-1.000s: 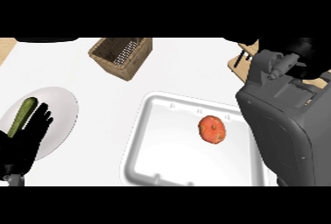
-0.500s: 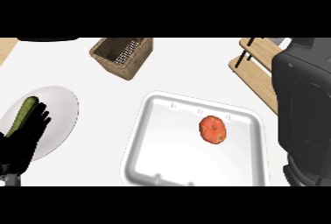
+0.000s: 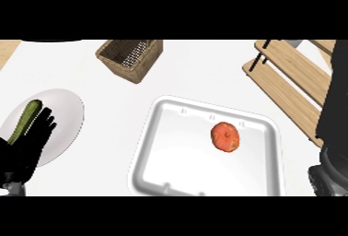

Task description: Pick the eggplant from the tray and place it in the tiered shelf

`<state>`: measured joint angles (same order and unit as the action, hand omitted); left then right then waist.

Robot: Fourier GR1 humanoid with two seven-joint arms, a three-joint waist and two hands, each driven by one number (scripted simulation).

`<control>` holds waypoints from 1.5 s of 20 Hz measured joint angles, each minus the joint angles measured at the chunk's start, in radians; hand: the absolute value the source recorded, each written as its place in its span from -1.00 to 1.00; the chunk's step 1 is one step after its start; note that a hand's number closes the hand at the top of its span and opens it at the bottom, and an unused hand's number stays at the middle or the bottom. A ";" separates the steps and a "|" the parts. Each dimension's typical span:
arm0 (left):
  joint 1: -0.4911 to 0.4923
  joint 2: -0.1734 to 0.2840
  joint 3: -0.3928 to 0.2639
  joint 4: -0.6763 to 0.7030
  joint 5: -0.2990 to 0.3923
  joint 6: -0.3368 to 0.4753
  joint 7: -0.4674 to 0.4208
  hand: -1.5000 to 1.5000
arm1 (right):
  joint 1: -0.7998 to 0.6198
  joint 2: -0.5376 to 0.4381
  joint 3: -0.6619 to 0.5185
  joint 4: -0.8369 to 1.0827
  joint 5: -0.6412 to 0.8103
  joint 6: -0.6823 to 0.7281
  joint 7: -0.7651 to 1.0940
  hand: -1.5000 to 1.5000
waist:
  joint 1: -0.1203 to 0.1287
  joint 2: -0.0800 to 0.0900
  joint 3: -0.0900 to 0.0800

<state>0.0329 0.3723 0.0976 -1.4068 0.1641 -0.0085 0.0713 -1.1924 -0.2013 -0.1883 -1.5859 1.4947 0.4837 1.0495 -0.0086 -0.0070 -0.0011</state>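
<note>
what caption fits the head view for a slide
Orange vegetable on white tray, wooden shelf right, left hand over plate.

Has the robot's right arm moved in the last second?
Yes. The right forearm has swung toward the view's right edge, uncovering the wooden shelf it hid before. The tray has not moved.

We saw a plain white tray (image 3: 163, 161) holding one orange-red round item (image 3: 225, 137) with slightly darker blotches, all on a white counter (image 3: 204, 64). A white plate (image 3: 65, 117) at left carried a green elongated vegetable (image 3: 24, 120), lighter yellow-green along one edge, partly under the black left hand (image 3: 31, 143). The basket (image 3: 129, 57) was brown woven wicker with a grey mesh-like inside, the tiered shelf (image 3: 289, 87) was pale wood with black rods, and the arm (image 3: 334, 115) at right was dark grey to black.
</note>
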 measured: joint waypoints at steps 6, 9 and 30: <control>-0.013 -0.009 -0.002 0.008 -0.012 0.002 0.003 0.00 | 0.014 -0.055 -0.093 0.054 0.032 0.034 -0.049 1.00 | 0.007 0.005 0.001; -0.030 -0.007 0.003 0.019 -0.014 -0.008 0.005 0.00 | 0.052 -0.057 -0.124 0.057 0.035 0.015 -0.058 1.00 | 0.008 0.006 0.001; -0.009 -0.041 0.025 -0.023 -0.044 -0.025 0.025 0.00 | 0.274 -0.148 -0.292 0.095 -0.068 -0.197 -0.114 -1.00 | 0.012 0.007 0.001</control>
<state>0.0235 0.3311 0.1223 -1.4293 0.1204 -0.0331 0.0965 -0.9182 -0.3489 -0.4801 -1.4908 1.4264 0.2870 0.9356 0.0038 -0.0004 0.0000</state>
